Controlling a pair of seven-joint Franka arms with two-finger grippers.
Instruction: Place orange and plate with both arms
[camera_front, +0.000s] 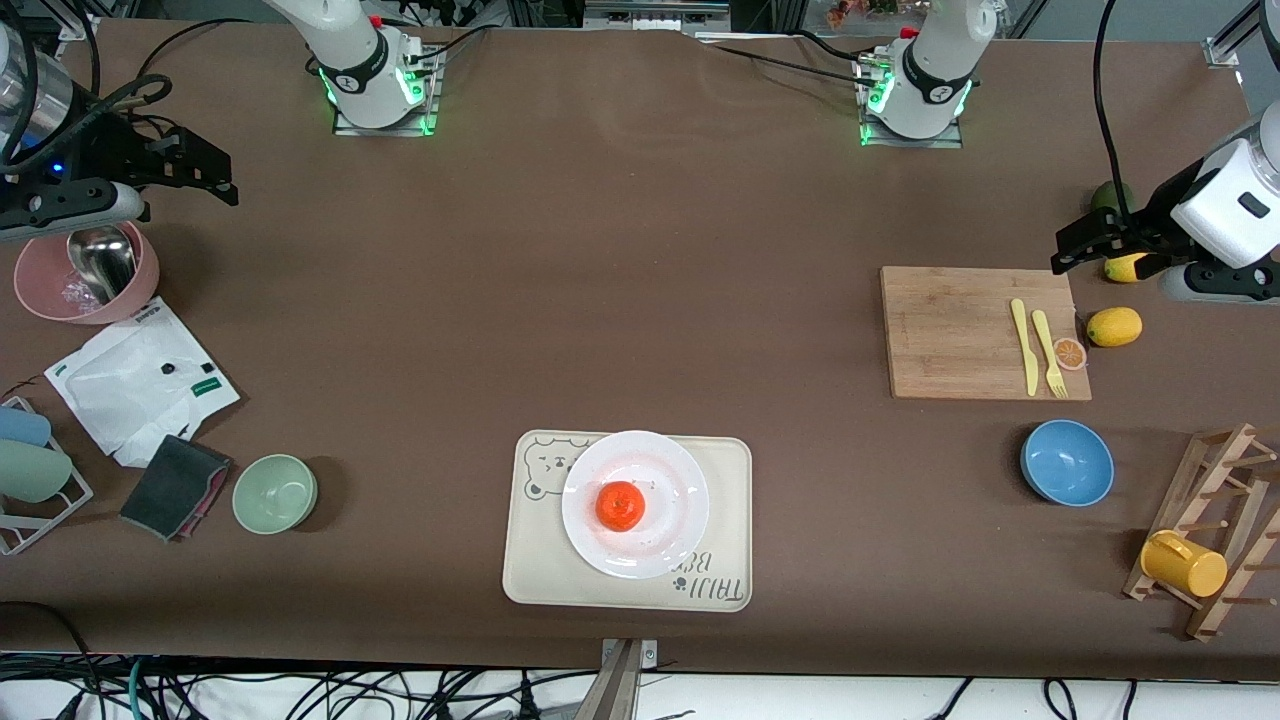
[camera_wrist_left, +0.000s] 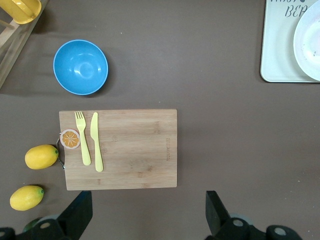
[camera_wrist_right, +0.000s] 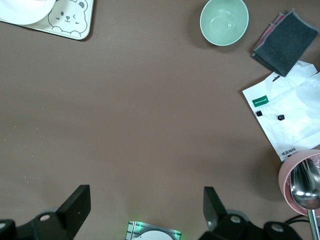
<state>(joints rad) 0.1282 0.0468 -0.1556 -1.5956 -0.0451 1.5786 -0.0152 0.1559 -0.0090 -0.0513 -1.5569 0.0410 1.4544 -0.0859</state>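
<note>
Brown table (camera_front: 640, 300), as I see it from my station:

- Beige tray (camera_front: 720, 480) with a bear drawing, at the table edge nearest the front camera. On it, the white plate (camera_front: 675, 480); on the plate, just off its middle, the orange (camera_front: 620, 505). Neither claw touches them.
- Left gripper (camera_wrist_left: 147, 217): up in the air at the left arm's end of the table, over the lemons beside the cutting board (camera_front: 950, 330). Fingers wide apart, holding nothing.
- Right gripper (camera_wrist_right: 145, 215): up at the right arm's end, over the pink bowl (camera_front: 40, 300). Fingers wide apart, holding nothing. I count both arms as waiting.
- On the cutting board: yellow knife (camera_front: 1024, 345), yellow fork (camera_front: 1049, 352), a small orange slice (camera_front: 1070, 353) at its edge.
- Lemon (camera_front: 1114, 326) just beside the board; a second one partly hidden under the left gripper.
- Blue bowl (camera_front: 1067, 462), nearer the front camera than the board.
- Green bowl (camera_front: 274, 492), beside a dark cloth (camera_front: 175, 486).
- Metal spoon (camera_front: 100, 262) in the pink bowl.
</note>
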